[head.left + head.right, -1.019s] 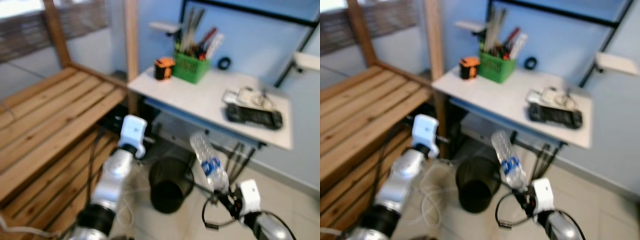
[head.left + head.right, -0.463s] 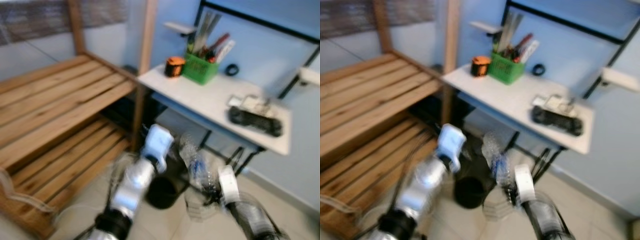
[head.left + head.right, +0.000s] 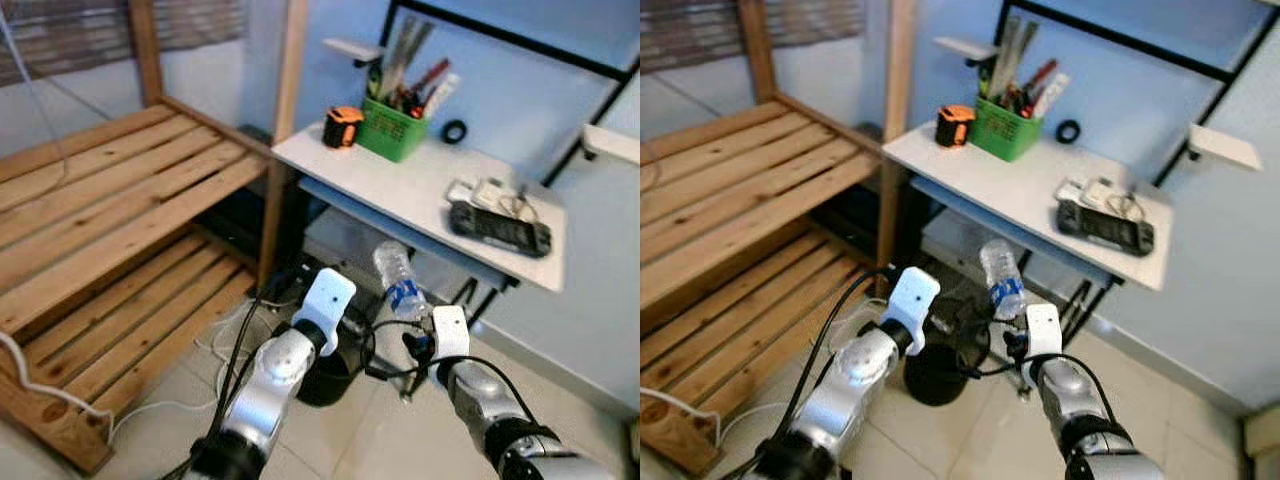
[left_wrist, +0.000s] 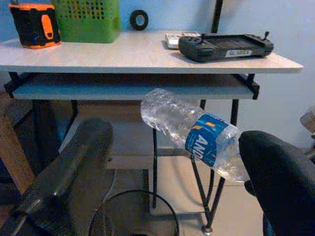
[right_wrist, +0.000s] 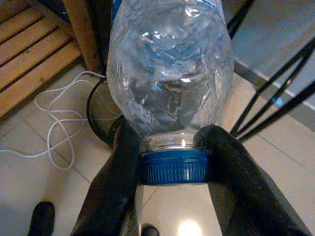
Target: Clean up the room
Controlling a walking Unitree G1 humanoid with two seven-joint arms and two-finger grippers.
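right wrist view: bottle [image 5: 170, 73] neck clamped in right end effector [image 5: 173, 167].

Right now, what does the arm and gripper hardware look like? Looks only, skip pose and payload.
Both arms are silver metal tubes with dark joint rings. Each wrist carries a white boxy module. Loose black cables loop along both forearms. The left gripper and right gripper each have two long, thick, rounded matte-black fingers. No markings can be made out.
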